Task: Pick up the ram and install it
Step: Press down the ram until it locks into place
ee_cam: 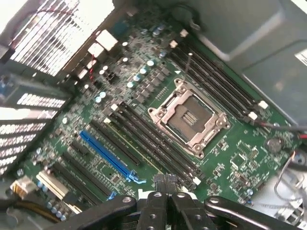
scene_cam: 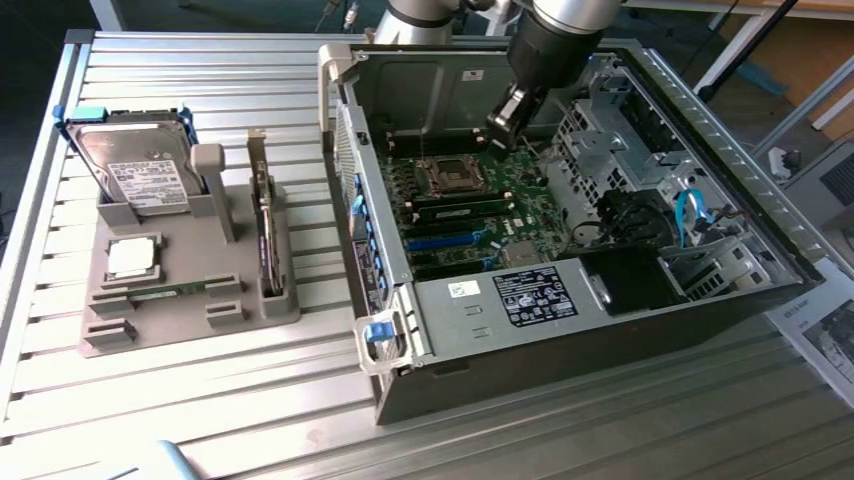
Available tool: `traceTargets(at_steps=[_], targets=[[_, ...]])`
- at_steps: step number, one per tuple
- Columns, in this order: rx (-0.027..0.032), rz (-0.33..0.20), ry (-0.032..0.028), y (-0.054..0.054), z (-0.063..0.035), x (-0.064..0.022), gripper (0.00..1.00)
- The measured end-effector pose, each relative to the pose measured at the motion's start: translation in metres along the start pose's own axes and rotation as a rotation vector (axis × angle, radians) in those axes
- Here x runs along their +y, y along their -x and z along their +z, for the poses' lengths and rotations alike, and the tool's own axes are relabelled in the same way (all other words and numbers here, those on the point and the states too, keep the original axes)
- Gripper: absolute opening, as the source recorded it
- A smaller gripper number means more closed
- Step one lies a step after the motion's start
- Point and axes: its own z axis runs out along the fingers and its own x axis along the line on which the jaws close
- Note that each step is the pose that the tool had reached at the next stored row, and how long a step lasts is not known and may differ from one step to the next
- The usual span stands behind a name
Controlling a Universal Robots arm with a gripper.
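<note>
- The gripper (scene_cam: pixel 505 140) hung inside the open computer case (scene_cam: pixel 747 290), low over the motherboard (scene_cam: pixel 467 215); in the wrist view its fingertips (ee_cam: pixel 158 199) stood pressed together over the memory slots (ee_cam: pixel 153 143) beside the empty processor socket (ee_cam: pixel 188 117); I could make out nothing held between them.
- The ram (scene_cam: pixel 170 290) appeared to be the thin green stick lying flat in the grey fixture tray (scene_cam: pixel 200 325) on the table, just in front of the silver processor chip (scene_cam: pixel 131 258); that reading is a judgement, as the strip was small.
- From the gripper it lay well apart toward the exterior view's left, outside the case wall; its long axis ran roughly across that view.
</note>
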Motion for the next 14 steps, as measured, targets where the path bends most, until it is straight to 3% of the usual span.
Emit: traceTargets(at_steps=[5, 10, 14], targets=[[-0.0045, 0.14, 0.0015, 0.0, 0.0, 0.0, 0.11], [-0.0102, 0.322, 0.0034, 0.0, 0.0, 0.0, 0.11], [-0.0129, 0.404, 0.0043, 0.0, 0.0, 0.0, 0.11]])
